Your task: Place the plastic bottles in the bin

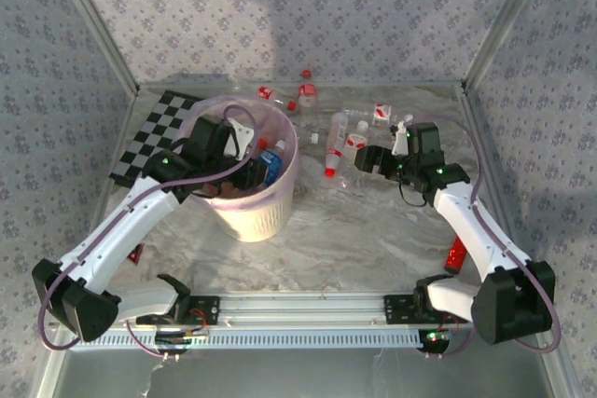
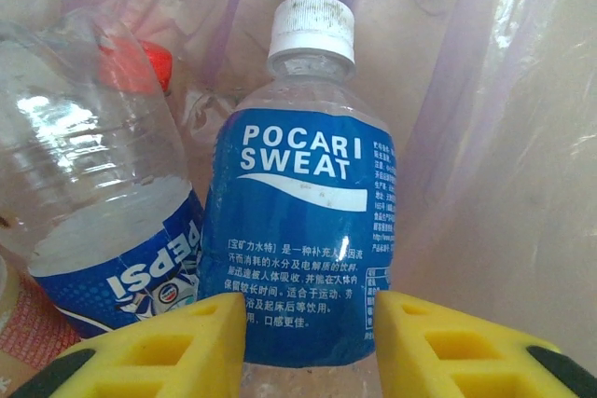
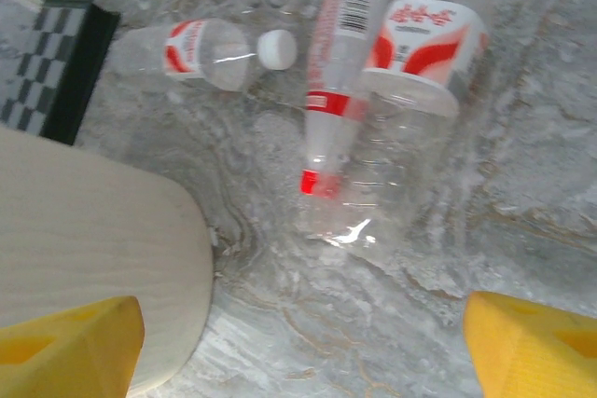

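Observation:
My left gripper reaches down inside the bin, a cream bucket with a pink liner. Its yellow fingers are partly open around the base of a blue-label bottle with a white cap. A red-capped Pepsi bottle lies beside it in the bin. My right gripper hangs open over the table right of the bin, nothing between its fingers. Ahead of it lie a slim red-capped bottle, a white-capped bottle and a larger clear bottle.
Several more bottles are scattered across the back of the marble table. The chequered board lies left of the bin. A flat red bar sits by the right arm. The bin's outer wall is close to my right gripper's left finger.

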Robot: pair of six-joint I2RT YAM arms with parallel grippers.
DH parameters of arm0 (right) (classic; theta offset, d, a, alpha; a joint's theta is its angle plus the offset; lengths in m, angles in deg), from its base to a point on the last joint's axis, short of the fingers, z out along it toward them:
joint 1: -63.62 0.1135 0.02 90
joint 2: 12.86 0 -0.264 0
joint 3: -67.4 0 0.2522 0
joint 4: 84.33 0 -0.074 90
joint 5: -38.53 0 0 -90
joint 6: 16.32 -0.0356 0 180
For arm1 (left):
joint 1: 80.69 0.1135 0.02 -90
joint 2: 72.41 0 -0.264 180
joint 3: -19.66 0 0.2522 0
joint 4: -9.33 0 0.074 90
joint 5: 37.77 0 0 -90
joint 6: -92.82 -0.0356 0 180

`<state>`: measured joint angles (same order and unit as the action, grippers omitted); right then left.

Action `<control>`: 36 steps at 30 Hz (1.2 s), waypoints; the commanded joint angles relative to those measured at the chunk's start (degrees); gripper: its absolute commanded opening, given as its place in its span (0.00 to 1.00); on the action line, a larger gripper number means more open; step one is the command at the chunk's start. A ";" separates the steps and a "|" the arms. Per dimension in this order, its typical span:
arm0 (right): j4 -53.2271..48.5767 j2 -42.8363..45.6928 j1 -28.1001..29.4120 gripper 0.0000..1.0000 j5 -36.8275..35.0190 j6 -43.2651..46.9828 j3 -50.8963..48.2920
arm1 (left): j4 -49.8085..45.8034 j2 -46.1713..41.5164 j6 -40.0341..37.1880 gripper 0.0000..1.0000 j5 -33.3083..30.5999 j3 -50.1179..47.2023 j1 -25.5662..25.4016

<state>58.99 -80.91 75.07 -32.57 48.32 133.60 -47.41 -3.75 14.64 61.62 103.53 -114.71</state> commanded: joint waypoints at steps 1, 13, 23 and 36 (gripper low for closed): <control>-2.72 -2.42 -2.84 0.91 -3.70 -4.94 2.14 | -0.96 -2.31 1.20 0.43 1.04 1.36 -0.43; -9.34 -20.12 4.86 1.00 -11.41 -3.72 11.95 | -0.86 -4.00 -0.21 0.89 -0.50 8.12 -0.29; -7.05 -34.66 7.08 1.00 -9.02 -3.60 19.03 | 2.02 -5.58 0.93 1.00 0.49 11.36 -0.17; -7.29 -34.09 6.77 0.75 -9.17 -1.64 17.20 | 3.67 -6.44 2.16 1.00 0.59 8.97 0.01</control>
<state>52.96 -116.99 82.15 -41.64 45.59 151.61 -45.81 -9.74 16.01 61.05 112.75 -114.82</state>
